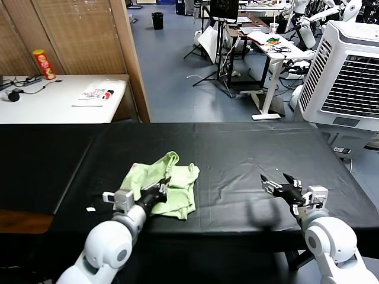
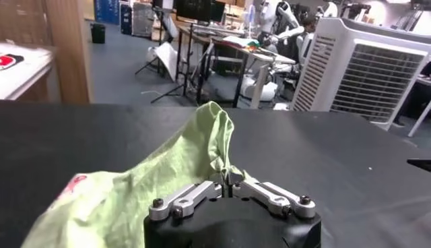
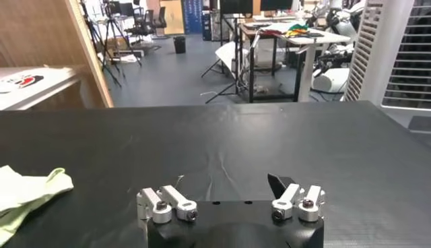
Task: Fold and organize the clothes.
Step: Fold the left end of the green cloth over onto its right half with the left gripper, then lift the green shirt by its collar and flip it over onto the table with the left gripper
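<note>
Firstly, in the head view, a black table [image 1: 237,148] is seen across the whole width, and the pale green shirt [image 1: 163,189] lies crumpled on it, left of the middle and near the front edge. The left gripper [image 1: 161,189] is placed over the near part of the shirt, and its fingers are closed on a fold of the cloth. The right gripper [image 1: 278,183] is held above bare table, well apart from the shirt, with its fingers spread wide and nothing between them. Behind the black table, on the left, a white table [image 1: 59,100] is seen, on which a red can [image 1: 44,64] and a white packet [image 1: 98,93] are laid. A large white cooling unit [image 1: 349,77] stands at the right.

Next, in the left wrist view, the shirt [image 2: 182,162] is seen lifted into a peak just in front of the left gripper [image 2: 229,185]. The fingers are shut together, and the cloth is pinched between them. A red mark is visible on the lower part of the cloth.

Finally, in the right wrist view, the right gripper [image 3: 232,192] is shown with its fingers wide apart over the black surface, and nothing is held. Only an edge of the shirt [image 3: 27,192] is seen, far to one side.
</note>
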Action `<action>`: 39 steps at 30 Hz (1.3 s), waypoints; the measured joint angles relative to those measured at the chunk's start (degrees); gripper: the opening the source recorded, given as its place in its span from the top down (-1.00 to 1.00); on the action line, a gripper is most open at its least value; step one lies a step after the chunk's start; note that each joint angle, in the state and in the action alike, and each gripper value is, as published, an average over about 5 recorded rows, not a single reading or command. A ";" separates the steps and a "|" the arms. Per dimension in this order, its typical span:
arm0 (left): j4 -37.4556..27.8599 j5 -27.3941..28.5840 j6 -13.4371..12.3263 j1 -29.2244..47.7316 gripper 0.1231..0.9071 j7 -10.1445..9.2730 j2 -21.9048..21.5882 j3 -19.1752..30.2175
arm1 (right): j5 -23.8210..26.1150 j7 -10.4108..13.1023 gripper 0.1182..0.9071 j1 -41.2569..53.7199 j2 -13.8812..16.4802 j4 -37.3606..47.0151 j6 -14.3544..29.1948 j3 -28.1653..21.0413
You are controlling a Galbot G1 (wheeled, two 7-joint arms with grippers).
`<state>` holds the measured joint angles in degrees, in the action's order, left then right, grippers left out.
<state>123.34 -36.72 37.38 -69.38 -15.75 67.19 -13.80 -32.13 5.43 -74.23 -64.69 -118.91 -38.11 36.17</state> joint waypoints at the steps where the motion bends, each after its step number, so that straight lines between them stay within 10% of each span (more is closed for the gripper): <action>1: -0.25 0.03 0.00 0.09 0.91 -0.12 0.27 0.20 | 0.11 -0.04 -0.72 0.04 -0.05 0.10 0.00 -0.15; 10: -1.92 0.52 -0.25 0.63 0.79 -0.41 3.89 2.57 | 0.57 -0.32 -0.72 1.36 0.01 1.16 0.01 -2.04; 21: -0.04 -1.02 -4.59 0.52 -0.60 3.29 5.42 1.62 | 0.51 -6.35 -0.72 4.71 1.10 2.35 3.36 -7.95; 39: 0.10 7.84 -7.73 -7.37 -0.72 3.97 -0.94 -9.16 | 4.54 -9.34 -0.68 21.48 -3.64 14.67 6.70 -29.47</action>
<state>123.44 -28.87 29.65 -76.74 -11.78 66.26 -22.97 -27.59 -3.91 -52.74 -68.34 -104.24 -31.41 6.71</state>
